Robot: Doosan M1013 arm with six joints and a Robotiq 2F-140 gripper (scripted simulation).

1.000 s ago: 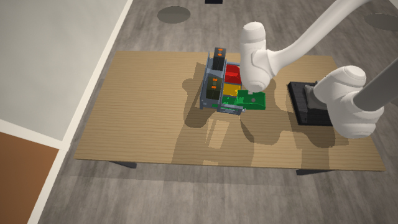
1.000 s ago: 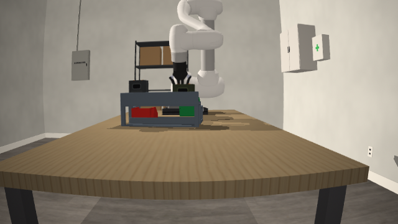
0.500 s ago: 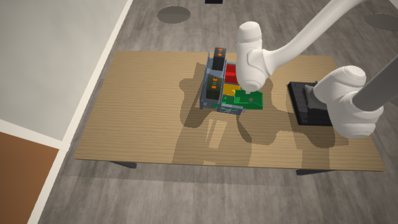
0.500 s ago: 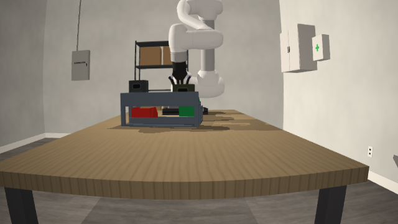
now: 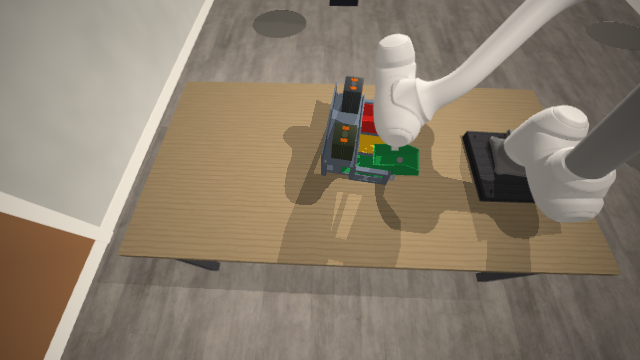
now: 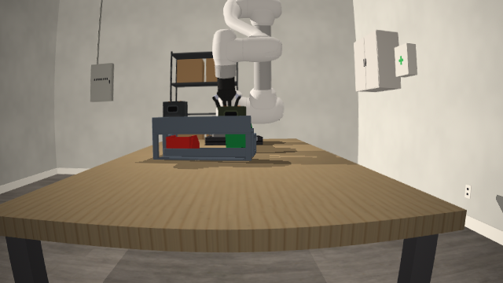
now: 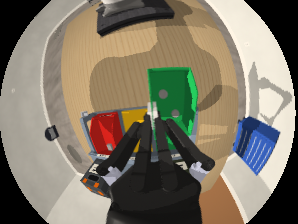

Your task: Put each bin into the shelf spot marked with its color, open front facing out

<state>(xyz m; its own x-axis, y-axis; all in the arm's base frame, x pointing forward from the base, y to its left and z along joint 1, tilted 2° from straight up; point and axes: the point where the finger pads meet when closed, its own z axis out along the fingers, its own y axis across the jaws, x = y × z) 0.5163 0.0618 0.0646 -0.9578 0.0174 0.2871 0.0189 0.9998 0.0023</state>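
Note:
The green bin (image 5: 395, 160) lies on the table at the shelf's near-right end, partly under the shelf's board, with small parts inside it. It also shows in the wrist view (image 7: 170, 99) and inside the shelf in the exterior view (image 6: 236, 141). My gripper (image 7: 152, 107) points straight down over the bin. Its fingers are pinched together at the bin's side wall. The grey shelf (image 5: 350, 137) holds the red bin (image 5: 369, 119) and has a yellow mark (image 5: 367, 144) beside the green one. The red bin also shows in the exterior view (image 6: 181, 141).
Two dark boxes with orange marks (image 5: 346, 120) stand on the shelf's top board. The arm's black base plate (image 5: 492, 167) lies right of the shelf. A blue crate-like thing (image 7: 256, 144) shows at the right edge of the wrist view.

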